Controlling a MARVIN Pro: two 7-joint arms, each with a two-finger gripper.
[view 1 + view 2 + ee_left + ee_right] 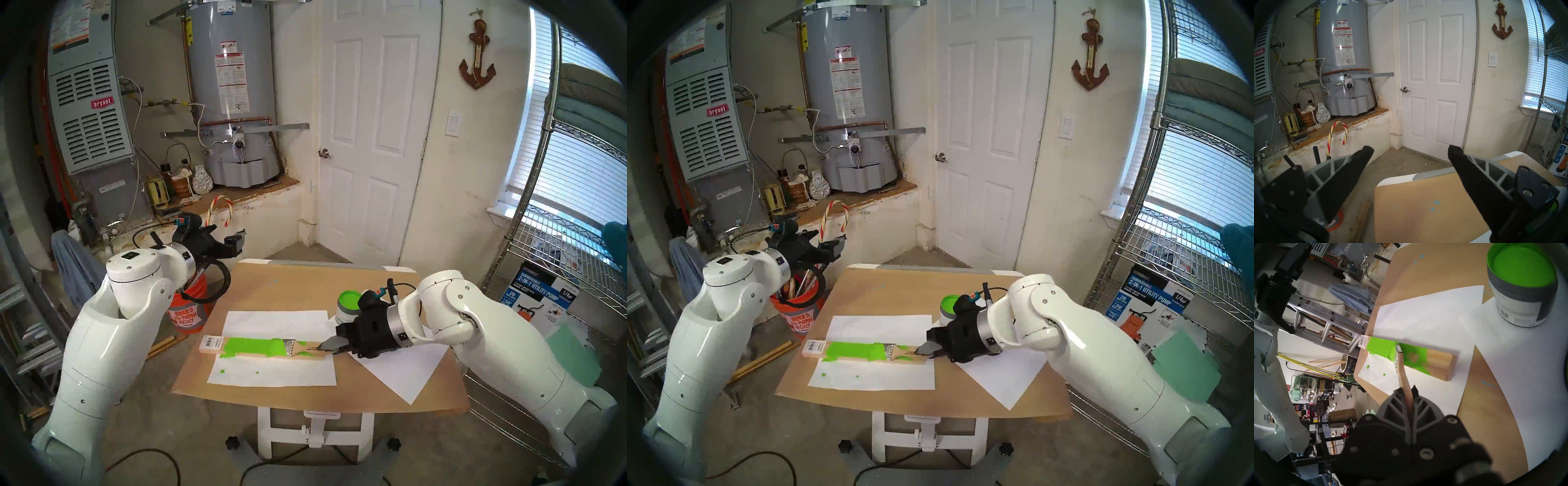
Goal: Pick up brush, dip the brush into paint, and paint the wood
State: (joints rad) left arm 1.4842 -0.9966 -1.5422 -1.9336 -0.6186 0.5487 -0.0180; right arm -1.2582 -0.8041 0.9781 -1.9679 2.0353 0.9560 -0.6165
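The far half of the brown paper-covered table point(271, 288) lay bare and open to a gripper. Nearer, the long pale wooden board smeared with lime-green paint point(258, 348) lay across a white paper sheet point(271, 322), and the open white can of green paint point(347, 307) stood just behind the right arm's black wrist, crowding that side. Off the table's left edge an orange plastic bucket of sticks point(188, 312) stood on the floor beneath the raised left arm.

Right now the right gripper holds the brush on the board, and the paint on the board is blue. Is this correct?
Not quite: the paint on the board is bright green, as the head view shows. The right gripper does hold the brush on the board.
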